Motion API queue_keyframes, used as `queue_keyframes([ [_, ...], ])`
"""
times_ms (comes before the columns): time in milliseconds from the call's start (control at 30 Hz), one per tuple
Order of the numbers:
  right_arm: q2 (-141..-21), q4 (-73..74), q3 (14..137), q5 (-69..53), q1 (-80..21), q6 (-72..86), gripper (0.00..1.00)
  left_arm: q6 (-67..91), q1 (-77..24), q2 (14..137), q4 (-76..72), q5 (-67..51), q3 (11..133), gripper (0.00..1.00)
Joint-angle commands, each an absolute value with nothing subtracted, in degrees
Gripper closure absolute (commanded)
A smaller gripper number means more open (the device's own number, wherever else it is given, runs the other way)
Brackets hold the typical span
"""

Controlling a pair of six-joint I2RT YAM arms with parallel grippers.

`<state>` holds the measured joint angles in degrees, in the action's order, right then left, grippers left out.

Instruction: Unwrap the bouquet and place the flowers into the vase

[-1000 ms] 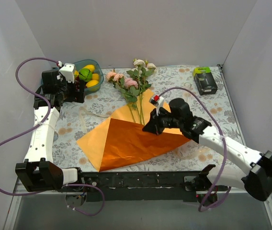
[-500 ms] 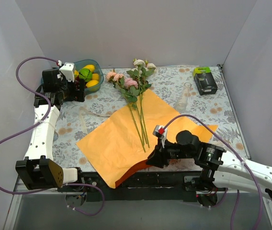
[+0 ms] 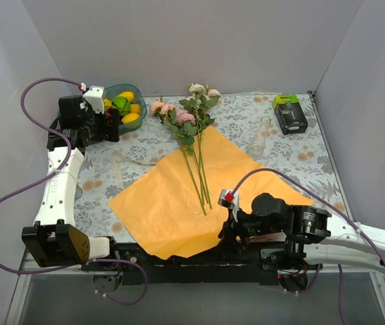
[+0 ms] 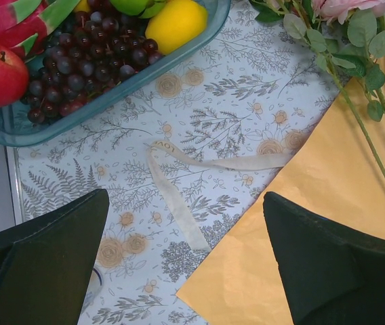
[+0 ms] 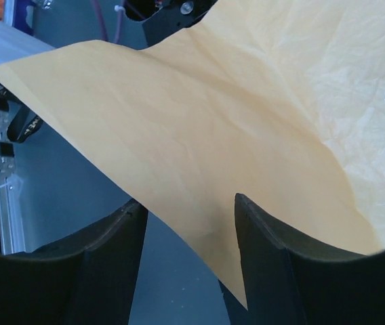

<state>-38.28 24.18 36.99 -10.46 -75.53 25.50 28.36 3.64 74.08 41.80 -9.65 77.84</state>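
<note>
The bouquet is undone. Its orange paper wrapper (image 3: 169, 203) lies spread flat, and the flowers (image 3: 187, 118) lie across it with their stems (image 3: 199, 172) pointing toward the near edge. A cream ribbon (image 4: 179, 196) lies loose on the cloth left of the paper. The clear glass vase (image 3: 259, 141) lies to the right of the blooms. My right gripper (image 3: 225, 231) is at the paper's near corner, open, with the paper's edge (image 5: 247, 101) loose between its jaws (image 5: 187, 202). My left gripper (image 4: 186, 203) hangs open beside the fruit bowl, holding nothing.
A teal bowl (image 4: 111, 95) of fruit stands at the back left, close to the left gripper. At the back right sits a black-and-green box (image 3: 289, 114). The wrapper's near corner overhangs the table's front edge beside the arm bases.
The right gripper pulled the folded wrapper flap toward the near edge, laying the paper flat and baring the stems. Its jaws then opened off the paper. The left arm stayed put.
</note>
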Motion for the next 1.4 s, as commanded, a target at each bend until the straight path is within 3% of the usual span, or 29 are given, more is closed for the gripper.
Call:
queue_keyframes([
  [0, -38.7, 27.0, 43.8, -18.9, -76.4, 24.2, 0.36, 28.4, 3.9, 74.0, 42.2, -9.8, 79.9, 0.02],
  [100, -41.6, 28.8, 50.8, -23.5, -76.5, 22.7, 0.33, 28.4, 4.0, 74.4, 42.4, -9.5, 80.4, 0.02],
  [233, -46.8, 29.4, 60.0, -21.1, -76.6, 20.9, 0.33, 28.6, 3.8, 74.6, 42.7, -9.8, 80.9, 0.02],
  [467, -64.0, 36.8, 75.5, 18.7, -75.0, 16.4, 0.26, 29.0, 3.9, 74.4, 42.9, -10.0, 80.9, 0.02],
  [500, -67.0, 37.6, 76.6, 19.2, -73.1, 16.1, 0.26, 28.9, 4.0, 74.2, 43.1, -10.0, 80.9, 0.02],
  [600, -78.5, 38.2, 79.3, 10.1, -60.8, 16.2, 0.4, 28.9, 3.9, 73.7, 43.2, -9.8, 80.6, 0.02],
  [833, -97.8, 31.7, 86.9, 3.6, -46.8, 10.2, 0.52, 29.0, 3.8, 72.9, 41.8, -10.5, 75.9, 0.02],
  [1133, -113.9, 28.2, 100.8, 0.5, -41.4, 5.0, 0.6, 29.1, 3.9, 72.6, 39.6, -12.4, 71.7, 0.02],
  [1367, -120.9, 26.4, 103.2, 1.9, -39.4, 2.6, 0.69, 29.0, 3.9, 72.3, 39.5, -13.3, 71.3, 0.02],
])
